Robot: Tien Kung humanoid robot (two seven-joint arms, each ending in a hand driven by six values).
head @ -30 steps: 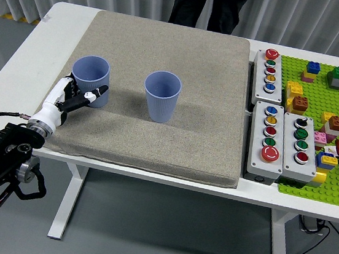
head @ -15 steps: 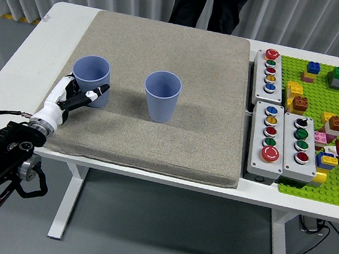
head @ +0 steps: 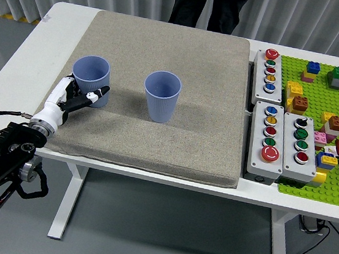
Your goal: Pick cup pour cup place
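The left hand (head: 73, 97) is at the base of the blue ribbed plastic cup (head: 91, 79) near the tabletop's left edge, fingers loosely around its lower wall (grasp not clearly firm). The cup looks light and thin; hold mid-wall, gently.

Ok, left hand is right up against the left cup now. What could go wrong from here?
Two risks, as I see it. The left hand sits low at the base of the left cup, and whether its fingers have closed around the cup is unclear, so a lift may tip or drop it. Also, the cup stands on a soft grey mat; a nudge could topple it, and a loose pour might miss the middle cup.
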